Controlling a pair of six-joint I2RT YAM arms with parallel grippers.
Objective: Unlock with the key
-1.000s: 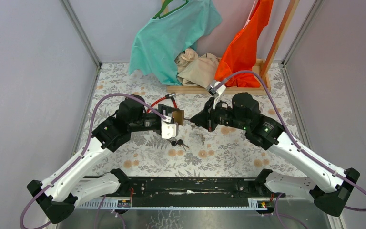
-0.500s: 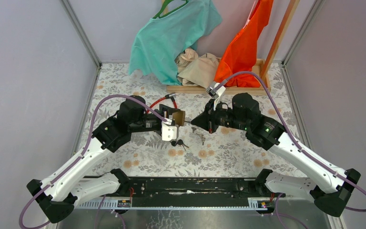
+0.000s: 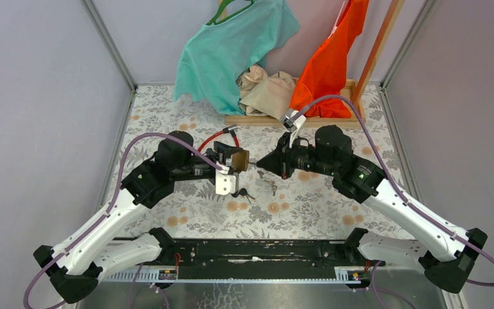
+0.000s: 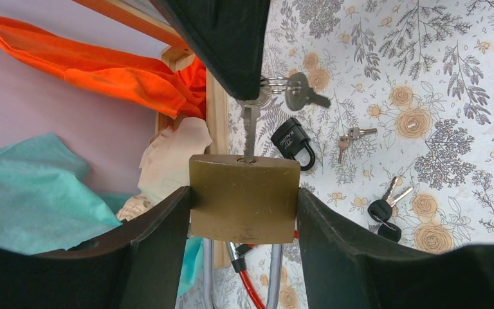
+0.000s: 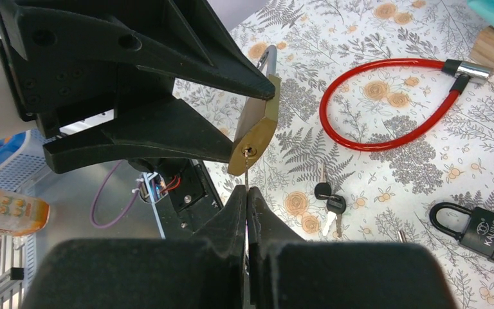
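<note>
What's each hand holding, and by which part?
Left hand: brass padlock, clamped by the body's sides. Right hand: key, pinched by its head, tip at the keyhole.

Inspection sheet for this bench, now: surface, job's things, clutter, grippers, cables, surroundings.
Surface: floral cloth covers the table.
Job's things: brass padlock held off the surface; key has its tip at the keyhole, depth cannot be told.
Clutter: red cable lock, black padlock and loose keys lie on the cloth.
Grippers: left gripper clamps the brass padlock by its sides; right gripper is shut on the key.
Cables: purple cables run along both arms, apart from the padlock.
Surroundings: teal shirt, orange garment and beige cloth by a wooden rack at the far edge.
</note>
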